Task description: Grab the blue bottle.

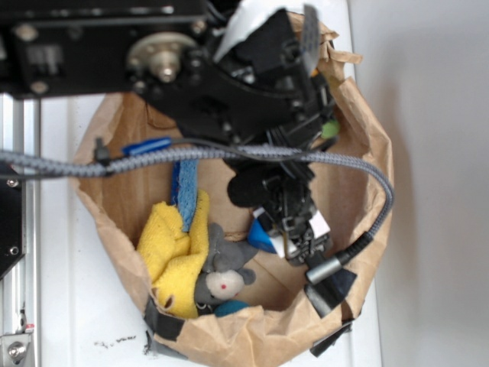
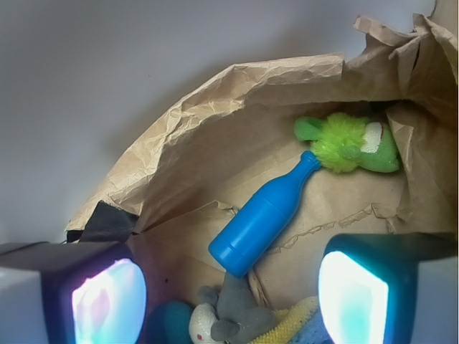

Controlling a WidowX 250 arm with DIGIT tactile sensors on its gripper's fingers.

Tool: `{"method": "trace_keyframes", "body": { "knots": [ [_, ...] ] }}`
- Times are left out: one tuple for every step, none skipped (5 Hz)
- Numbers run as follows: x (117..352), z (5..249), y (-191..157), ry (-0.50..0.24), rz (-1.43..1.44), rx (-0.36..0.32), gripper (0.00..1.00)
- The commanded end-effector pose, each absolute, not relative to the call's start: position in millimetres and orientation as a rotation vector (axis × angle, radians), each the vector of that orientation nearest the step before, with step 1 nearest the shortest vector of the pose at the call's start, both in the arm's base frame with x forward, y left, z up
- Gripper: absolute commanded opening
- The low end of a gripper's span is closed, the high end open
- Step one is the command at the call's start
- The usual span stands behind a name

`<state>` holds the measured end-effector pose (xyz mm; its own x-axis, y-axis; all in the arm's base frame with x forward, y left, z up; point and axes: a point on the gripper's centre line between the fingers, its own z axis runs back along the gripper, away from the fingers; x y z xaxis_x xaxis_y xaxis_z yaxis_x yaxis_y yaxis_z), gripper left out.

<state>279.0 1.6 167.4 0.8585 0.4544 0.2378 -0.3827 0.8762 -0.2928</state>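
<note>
Brown paper bag [image 1: 365, 164], crumpled rim, sits on white surface [image 1: 69, 306]; everything else is inside it. Black tape patches [image 1: 330, 289] on the bag's near rim in ext view.

Robot arm [image 1: 229, 73], black, fills top of ext view & reaches down into bag; grey braided cable [image 1: 191, 155] loops across it.

Gripper [image 2: 229, 290]: wrist view shows both fingers [image 2: 355, 287] at bottom corners, well apart, wide gap, nothing between them. Pads glow pale/teal. In ext view gripper [image 1: 294, 229] is low inside bag, right of center.

Yellow cloth [image 1: 172, 256] bunched at bag's left-front. Flat blue sponge strip [image 1: 186, 195] lies on/against it, running up-down.

Blue bottle [image 2: 265, 215]: lying on its side on bag floor, flat base toward cam, neck pointing up-right. Sits between the two fingers' line of sight but ahead of them, not touched. Cap end touching or just beside green fuzzy toy [image 2: 348, 145]. In ext view only a small blue bit [image 1: 262, 237] shows beside the gripper, rest hidden by arm.

Grey mouse toy [image 1: 221, 275], red nose, lies next to yellow cloth; in wrist view it's just below bottle base. Small teal round obj [image 1: 229, 307] under mouse near bag rim.
</note>
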Motion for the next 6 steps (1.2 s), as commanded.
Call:
{"method": "trace_keyframes", "body": {
  "knots": [
    [285,144,7,-0.303,0.517,-0.129,1.00],
    [280,125,3,-0.256,0.643,-0.109,1.00],
    [285,113,-1,-0.255,0.699,-0.114,1.00],
    [290,105,-3,-0.265,0.698,-0.127,1.00],
    [296,98,6,-0.296,0.734,-0.157,1.00],
    [300,78,5,-0.260,0.747,-0.127,1.00]
  ]
}}
